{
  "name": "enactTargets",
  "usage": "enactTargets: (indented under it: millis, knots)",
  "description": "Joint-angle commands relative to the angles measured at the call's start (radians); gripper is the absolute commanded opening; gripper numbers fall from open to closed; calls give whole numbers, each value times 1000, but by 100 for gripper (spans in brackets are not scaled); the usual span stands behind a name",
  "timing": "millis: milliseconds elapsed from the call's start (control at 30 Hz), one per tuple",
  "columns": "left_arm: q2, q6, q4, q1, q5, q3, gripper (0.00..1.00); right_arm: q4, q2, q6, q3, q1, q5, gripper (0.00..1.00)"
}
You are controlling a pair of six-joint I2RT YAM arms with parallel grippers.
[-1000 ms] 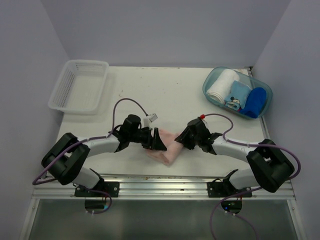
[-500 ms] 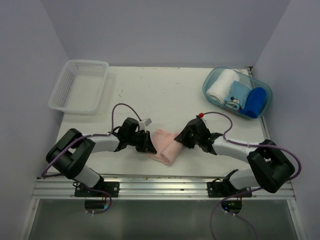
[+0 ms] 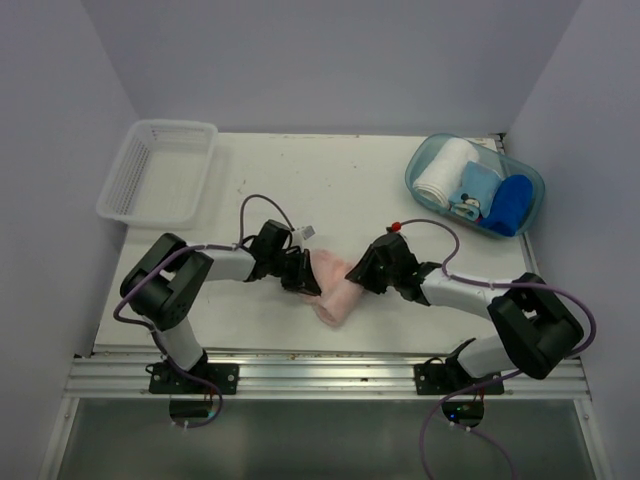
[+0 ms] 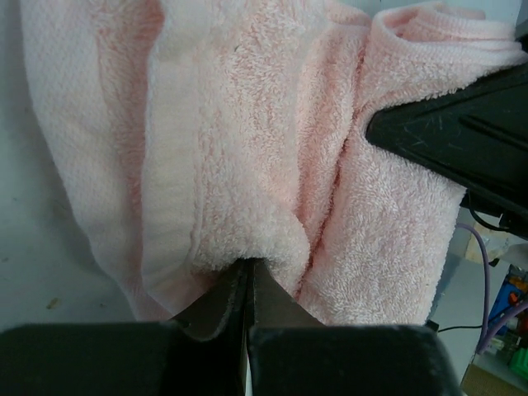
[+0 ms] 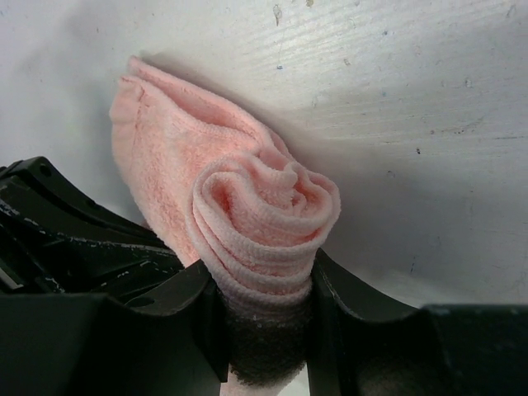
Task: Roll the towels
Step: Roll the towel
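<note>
A pink towel (image 3: 336,292) lies partly rolled on the white table (image 3: 330,190) between my two arms. In the right wrist view its coiled end (image 5: 262,216) sits between the fingers of my right gripper (image 5: 266,285), which is shut on it. My left gripper (image 4: 247,264) is shut, and its joined tips press into a soft fold on the towel's (image 4: 247,148) left side. No cloth shows between them. From above, the left gripper (image 3: 303,278) meets the towel from the left and the right gripper (image 3: 362,277) from the right.
A clear blue tub (image 3: 428,150) at the back right holds a white rolled towel (image 3: 440,172) and blue towels (image 3: 510,205). A white mesh basket (image 3: 160,172) stands at the back left. The table's metal front rail (image 3: 320,360) runs close in front of the towel.
My left gripper has shut and pushed its closed tips into the towel. The towel has bunched tighter and shifted slightly. The right gripper keeps its hold.
</note>
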Motion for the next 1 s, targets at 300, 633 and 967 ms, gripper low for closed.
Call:
enactTargets:
  millis: [300, 633, 967]
  knots:
    - [32, 158, -166, 82, -146, 93, 9, -120, -12, -44, 108, 2, 24, 29]
    - [-179, 274, -391, 82, -303, 237, 57, -406, 50, -38, 258, 14, 115, 29]
    - [-326, 380, -401, -42, -311, 233, 61, -527, 159, -18, 360, 56, 147, 29]
